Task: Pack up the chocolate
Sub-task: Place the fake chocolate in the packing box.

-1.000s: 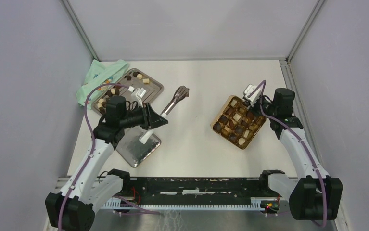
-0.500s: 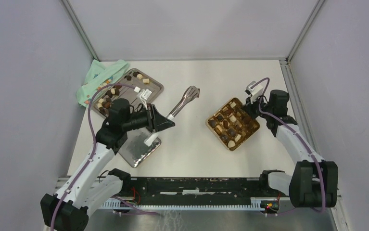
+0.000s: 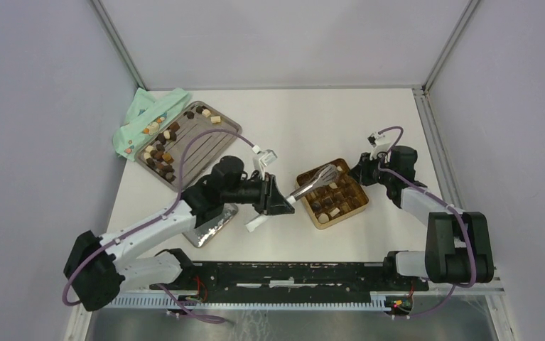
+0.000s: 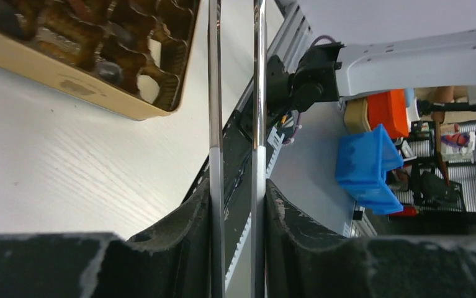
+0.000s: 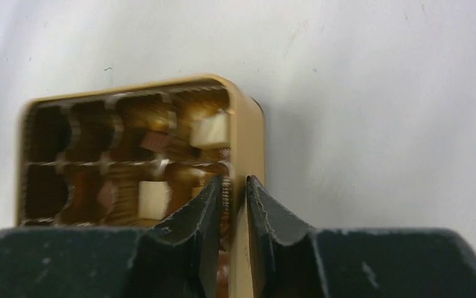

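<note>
The gold square tin (image 3: pixel 344 215) lies right of centre, its cups holding dark, light brown and cream chocolate pieces (image 3: pixel 335 197). My left gripper (image 3: pixel 282 202) is shut on metal tongs (image 3: pixel 312 183) whose tips reach over the tin's left part. In the left wrist view the tongs' two arms (image 4: pixel 215 93) run up between my fingers (image 4: pixel 179 230), past the tin (image 4: pixel 67 77). My right gripper (image 3: pixel 360 172) is opening on the tin's right wall (image 5: pixel 251 124), one finger inside, one outside. More chocolate pieces (image 3: pixel 163 145) lie on the far-left metal tray (image 3: pixel 216 131).
A mint-green bag (image 3: pixel 141 117) lies at the far left beside the tray. A second metal tray (image 3: pixel 209 229) lies near the front left, partly under my left arm. Grey walls enclose the table.
My left arm has swung right, carrying the tongs from beside the trays to over the tin. My right gripper has drawn the tin left and nearer.
</note>
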Controlling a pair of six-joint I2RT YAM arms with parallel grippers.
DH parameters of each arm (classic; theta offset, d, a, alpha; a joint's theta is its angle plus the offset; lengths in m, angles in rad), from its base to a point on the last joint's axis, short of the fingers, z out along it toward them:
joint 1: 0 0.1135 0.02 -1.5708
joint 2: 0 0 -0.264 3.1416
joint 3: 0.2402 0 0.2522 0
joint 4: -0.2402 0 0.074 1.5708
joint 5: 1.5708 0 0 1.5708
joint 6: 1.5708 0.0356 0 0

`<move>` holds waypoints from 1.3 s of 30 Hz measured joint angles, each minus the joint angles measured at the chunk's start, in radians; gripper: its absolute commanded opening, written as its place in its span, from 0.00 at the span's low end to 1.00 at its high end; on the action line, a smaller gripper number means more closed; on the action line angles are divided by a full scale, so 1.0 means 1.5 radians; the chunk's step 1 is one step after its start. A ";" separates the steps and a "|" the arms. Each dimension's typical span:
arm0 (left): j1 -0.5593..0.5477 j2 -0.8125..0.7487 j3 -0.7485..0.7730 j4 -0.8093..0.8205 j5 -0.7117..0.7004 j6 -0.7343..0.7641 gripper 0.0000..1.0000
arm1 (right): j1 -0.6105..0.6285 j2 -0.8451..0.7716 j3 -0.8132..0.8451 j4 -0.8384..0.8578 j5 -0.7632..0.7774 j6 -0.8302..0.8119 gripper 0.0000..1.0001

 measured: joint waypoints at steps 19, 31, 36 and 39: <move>-0.175 0.251 0.142 -0.019 -0.121 0.017 0.02 | -0.186 -0.019 0.076 -0.078 -0.163 -0.152 0.64; -0.212 0.416 0.294 -0.147 -0.216 0.085 0.04 | -0.224 -0.019 0.076 -0.125 -0.241 -0.190 0.64; -0.213 0.429 0.309 -0.171 -0.233 0.101 0.10 | -0.224 -0.019 0.076 -0.131 -0.248 -0.196 0.64; -0.215 0.430 0.311 -0.174 -0.238 0.106 0.24 | -0.224 -0.018 0.076 -0.132 -0.249 -0.198 0.64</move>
